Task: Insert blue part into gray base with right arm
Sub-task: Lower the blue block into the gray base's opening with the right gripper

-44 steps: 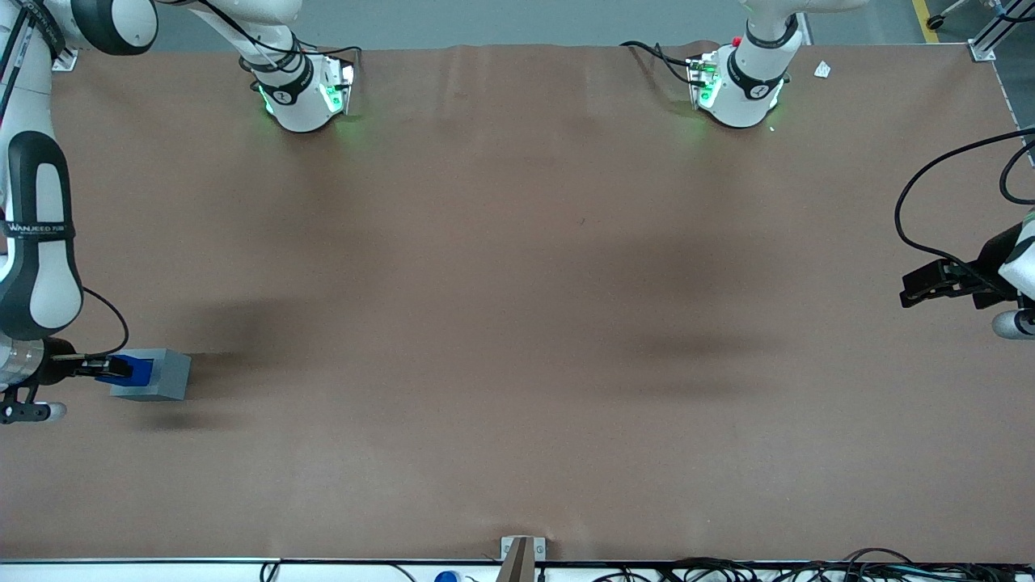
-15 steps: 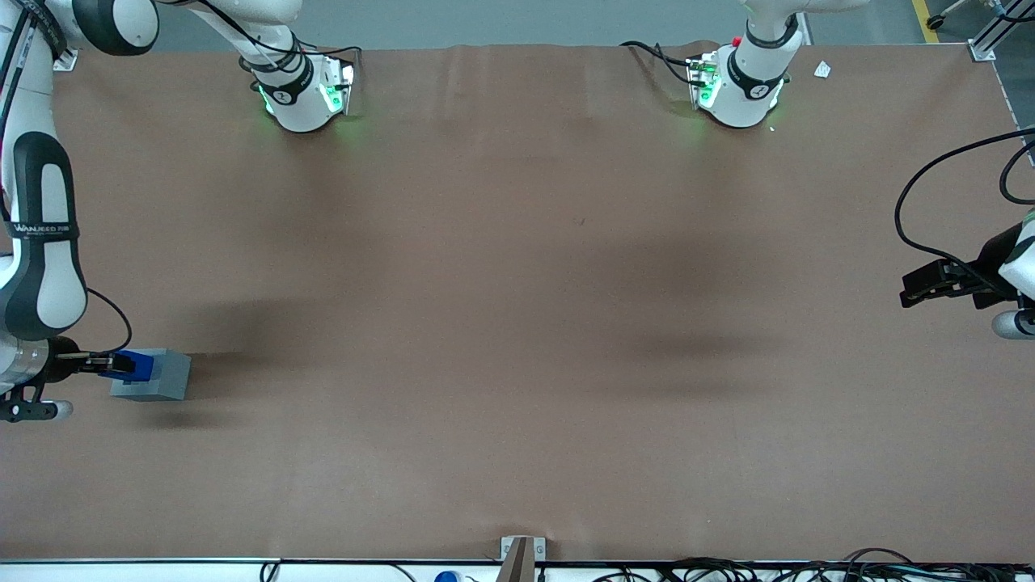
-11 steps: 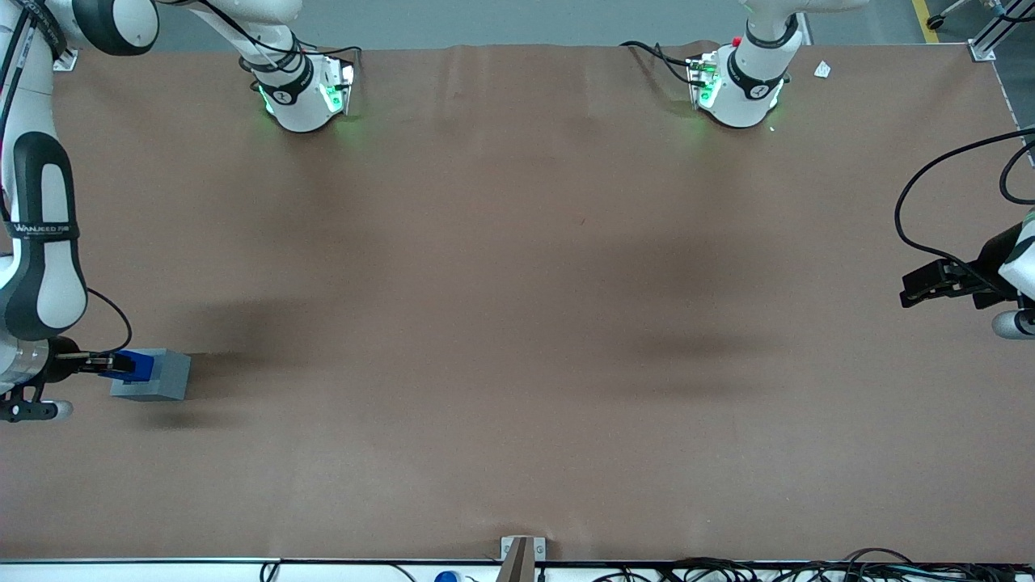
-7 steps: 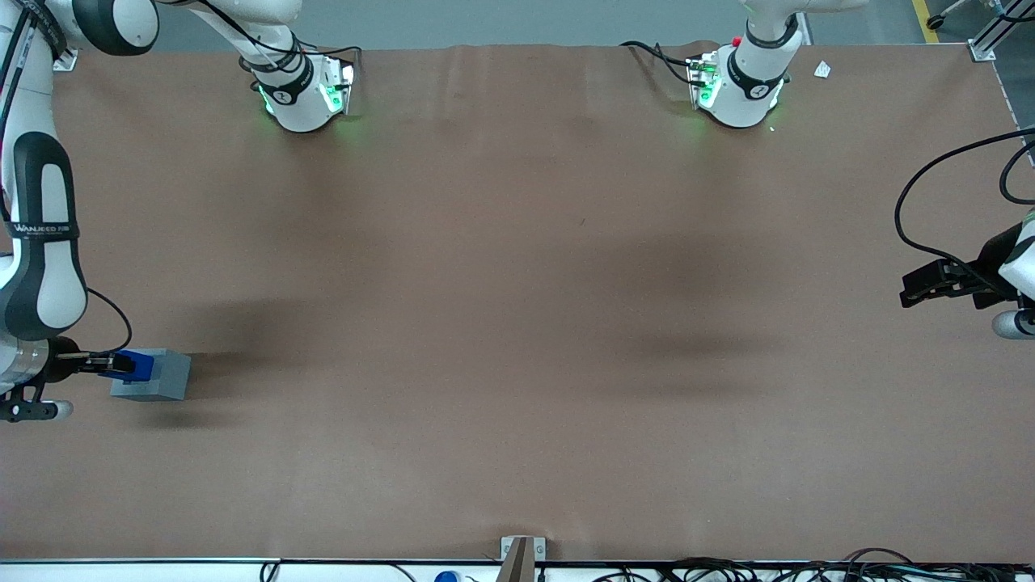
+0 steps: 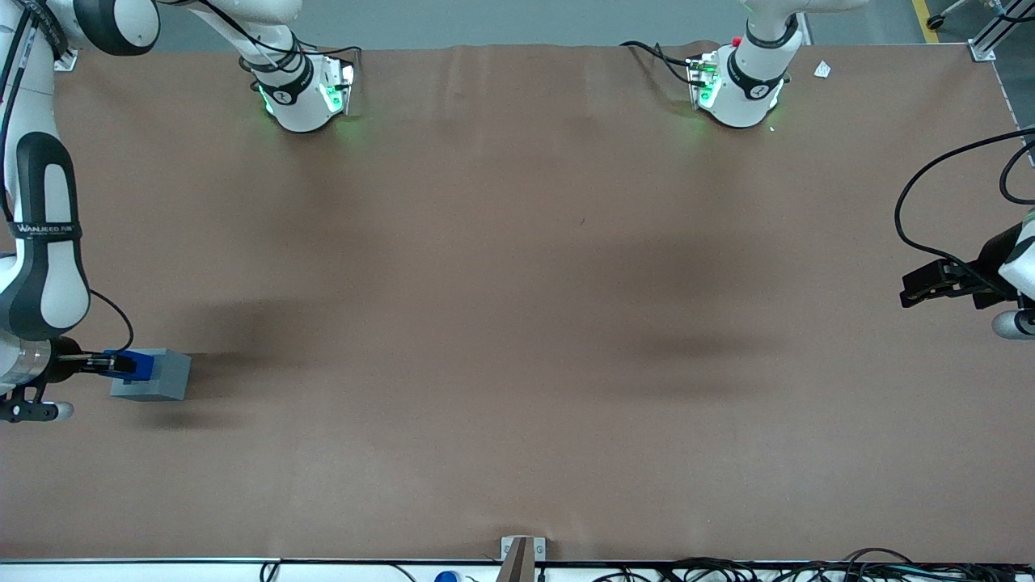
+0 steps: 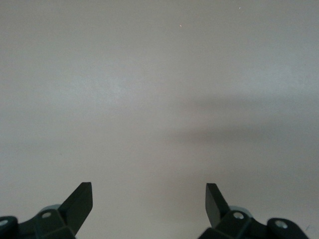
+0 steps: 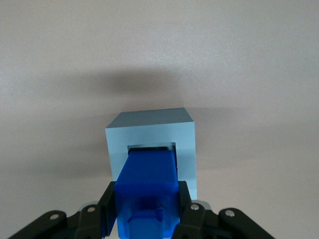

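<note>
Blue part [image 7: 149, 186] in claw [image 7: 148, 211], entering gray base [image 7: 152, 130]

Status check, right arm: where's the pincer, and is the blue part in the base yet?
Pincer shut on blue part, just above gray base. Part's leading end in the base's square recess, rest still sticking out. Nothing in the way.

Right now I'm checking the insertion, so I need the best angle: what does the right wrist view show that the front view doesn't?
Only the right wrist view shows the gray base's square recess, with the blue part's leading end in its opening, between the gripper's fingers. Only the front view shows the right arm above the gripper, with the base toward the working arm's end. Both show the gripper shut on the blue part at the base.
</note>
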